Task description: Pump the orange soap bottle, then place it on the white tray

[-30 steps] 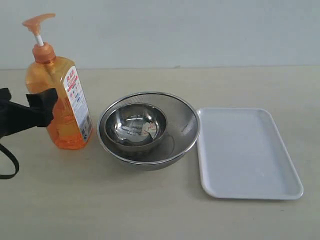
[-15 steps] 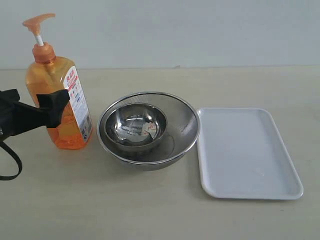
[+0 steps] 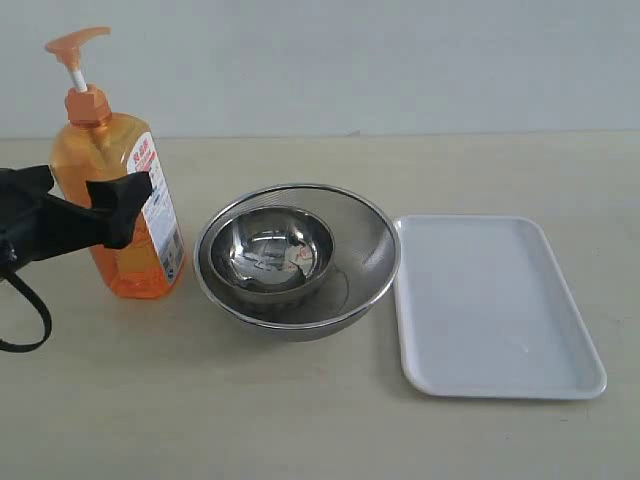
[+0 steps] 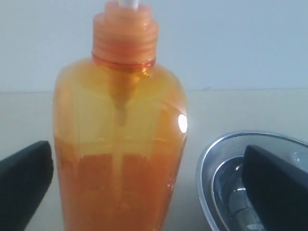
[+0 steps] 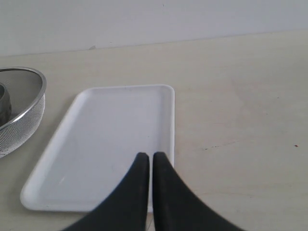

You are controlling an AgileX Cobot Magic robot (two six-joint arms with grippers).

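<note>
The orange soap bottle (image 3: 122,190) stands upright at the left of the table, pump head up. My left gripper (image 3: 92,188) is open and straddles the bottle's body at mid height. In the left wrist view the bottle (image 4: 120,144) is left of centre in the gap, close by the left black finger (image 4: 24,180), with a wide space to the right one. The white tray (image 3: 490,300) lies empty at the right. My right gripper (image 5: 150,157) is shut with nothing in it, above the tray (image 5: 110,139) near one rim. It is out of the exterior view.
A steel bowl (image 3: 270,252) sits inside a larger mesh-walled steel bowl (image 3: 370,250), between the bottle and the tray. That mesh bowl (image 4: 226,149) lies close beside my left gripper's outer finger. Its edge (image 5: 24,103) also shows in the right wrist view.
My left gripper has moved forward to the right, so its fingers now reach round the bottle, and its jaws have spread wider. The bottle, bowls and tray have not moved.
</note>
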